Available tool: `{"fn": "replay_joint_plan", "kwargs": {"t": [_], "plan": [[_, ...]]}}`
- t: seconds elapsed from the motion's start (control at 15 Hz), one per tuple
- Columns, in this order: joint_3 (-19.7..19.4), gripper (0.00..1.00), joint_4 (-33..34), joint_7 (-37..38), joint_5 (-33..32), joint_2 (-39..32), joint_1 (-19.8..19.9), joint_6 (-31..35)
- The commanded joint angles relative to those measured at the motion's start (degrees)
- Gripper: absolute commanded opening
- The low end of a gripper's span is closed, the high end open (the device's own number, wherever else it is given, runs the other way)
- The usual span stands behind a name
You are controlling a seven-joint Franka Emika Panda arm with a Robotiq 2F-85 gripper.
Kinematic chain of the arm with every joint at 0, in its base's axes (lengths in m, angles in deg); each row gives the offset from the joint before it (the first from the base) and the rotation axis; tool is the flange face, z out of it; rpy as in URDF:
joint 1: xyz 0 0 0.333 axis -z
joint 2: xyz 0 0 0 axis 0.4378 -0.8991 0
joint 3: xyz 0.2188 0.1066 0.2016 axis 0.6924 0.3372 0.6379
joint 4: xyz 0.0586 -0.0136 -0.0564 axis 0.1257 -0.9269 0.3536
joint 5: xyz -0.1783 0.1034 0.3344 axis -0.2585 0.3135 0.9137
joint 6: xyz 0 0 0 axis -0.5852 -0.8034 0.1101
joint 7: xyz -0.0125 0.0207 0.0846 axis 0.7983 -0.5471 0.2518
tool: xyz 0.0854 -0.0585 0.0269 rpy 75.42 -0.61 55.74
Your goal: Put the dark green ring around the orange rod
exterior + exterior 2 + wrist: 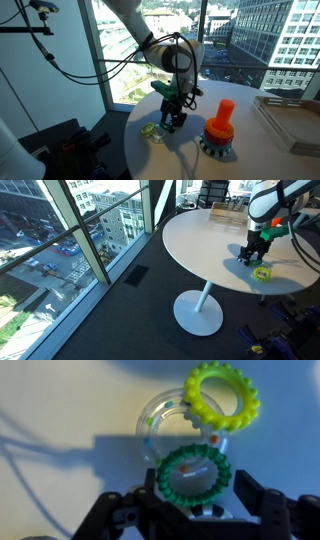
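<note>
The dark green ring [193, 472] lies flat on the white table, overlapping a clear plastic ring [160, 422]. My gripper [198, 488] is down at table level with one finger on each side of the dark green ring. The jaws are open, with a small gap at the right finger. In both exterior views the gripper [173, 122] [252, 252] stands at the table top. The orange rod [223, 113] stands upright on its black-and-white striped base [218, 145], a short way from the gripper. It is out of the wrist view.
A lime ring [222, 395] lies just beyond the green one, touching the clear ring; it also shows in both exterior views [150, 131] [262, 274]. A flat wooden tray [290, 120] sits on the round white table [200, 250]. A glass wall lies beyond the table's edge.
</note>
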Motion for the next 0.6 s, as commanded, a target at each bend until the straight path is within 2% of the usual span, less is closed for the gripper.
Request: {"fn": "replay_joint_plan", "kwargs": {"t": [0.0, 0.07, 0.53], "plan": [[0.23, 0.49, 1.73, -0.31, 1.21, -0.92, 0.27, -0.26], [0.24, 0.45, 1.83, -0.36, 1.30, -0.84, 0.33, -0.31], [0.06, 0.45, 1.39, -0.38, 1.85, 1.36, 0.35, -0.64]]}}
